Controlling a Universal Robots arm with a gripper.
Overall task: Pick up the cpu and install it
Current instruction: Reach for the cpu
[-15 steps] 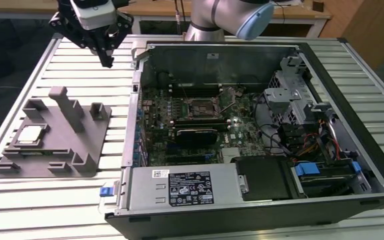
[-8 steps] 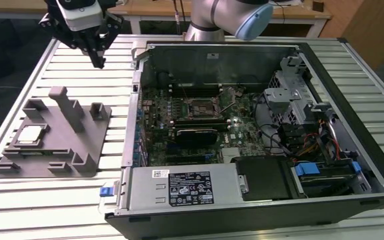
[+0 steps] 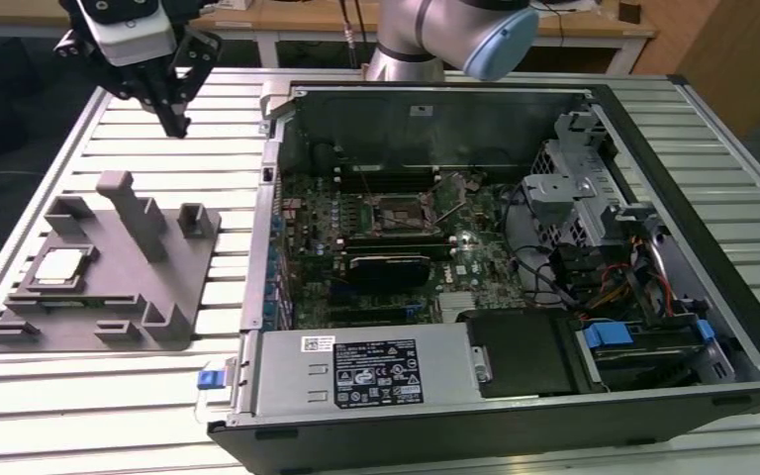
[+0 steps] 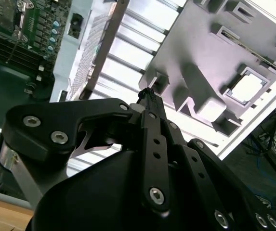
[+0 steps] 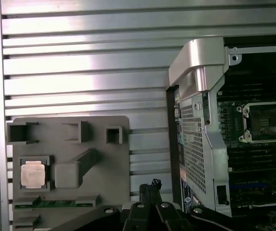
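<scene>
A: What did my things rest on?

B: You had a table (image 3: 90, 416) of silvery metal slats, ribbed, the ribs running from the exterior view's left to its right.

A: And what lay straight on it?

B: Two things. Your grey fixture (image 3: 116, 307) sat flat on the slats toward the exterior view's left. Your open computer case (image 3: 420, 114) lay on its side toward the exterior view's right.

A: Were they touching?

B: No, you had them near each other, with a strip of bare slats between them, seen in the first wrist view too.
</scene>
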